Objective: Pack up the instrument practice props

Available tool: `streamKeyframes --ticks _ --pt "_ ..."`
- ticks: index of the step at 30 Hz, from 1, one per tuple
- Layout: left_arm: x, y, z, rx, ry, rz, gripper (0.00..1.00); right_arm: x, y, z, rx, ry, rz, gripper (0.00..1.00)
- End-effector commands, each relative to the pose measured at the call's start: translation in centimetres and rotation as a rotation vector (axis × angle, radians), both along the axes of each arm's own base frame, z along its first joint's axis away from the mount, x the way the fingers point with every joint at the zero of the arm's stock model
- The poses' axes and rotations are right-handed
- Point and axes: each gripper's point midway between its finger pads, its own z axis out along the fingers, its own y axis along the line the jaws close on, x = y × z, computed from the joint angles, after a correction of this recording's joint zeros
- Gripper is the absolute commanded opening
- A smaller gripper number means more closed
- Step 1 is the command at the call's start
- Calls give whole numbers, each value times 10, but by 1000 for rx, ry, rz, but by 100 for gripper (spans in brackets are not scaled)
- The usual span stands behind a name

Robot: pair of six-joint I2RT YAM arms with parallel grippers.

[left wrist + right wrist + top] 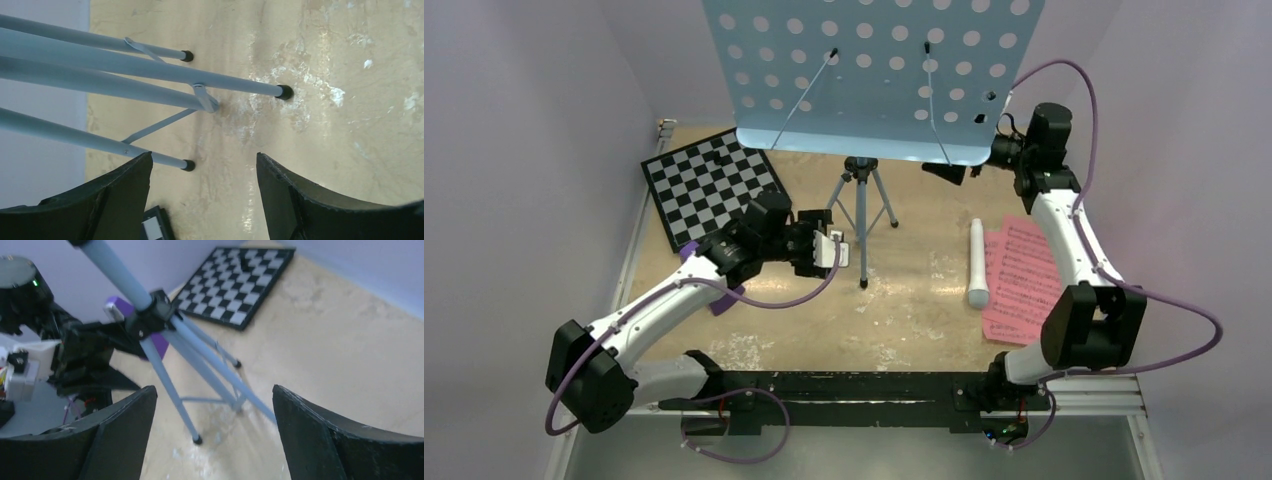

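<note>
I see the blue music stand (874, 80) upright at twelve o'clock on the tabletop (914, 300). At three o'clock lie pink pages (1024, 275), white tube (977, 262) just beside them. The left tool (205, 170), near the tripod legs (150, 65), and the right tool (215, 400) both gape wide, empty.

Wears white link shells between bulky black joint housings on the left arm (654, 310) and the right arm (1064, 235) alike, with a thin purple cable (1159, 295) looping along each. Ends in broad, curved, matte-black fingers (115, 200), scuffed pale at the edges, on the left gripper (204, 156) and the right gripper (214, 388). Carries a white block (827, 250) at the left wrist.
</note>
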Motion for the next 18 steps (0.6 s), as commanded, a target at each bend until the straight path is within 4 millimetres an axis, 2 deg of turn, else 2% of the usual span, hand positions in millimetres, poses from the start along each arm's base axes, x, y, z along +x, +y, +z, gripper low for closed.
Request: streamKeyframes --ticks 1,5,7,11,13,18 --pt "7 -19 15 -89 88 72 80 20 12 57 204 -134 44 92" --pt "17 -36 20 -100 100 103 80 30 19 84 250 -281 81 95" --pt "17 -45 18 -108 123 100 80 29 32 86 252 -327 122 95" --pt "17 -60 13 -131 168 117 80 23 51 76 245 -358 213 94" --pt "19 -63 10 -142 183 148 79 14 61 74 253 -351 267 93" --pt "22 -58 -2 -147 195 232 78 -3 83 84 294 -339 330 93"
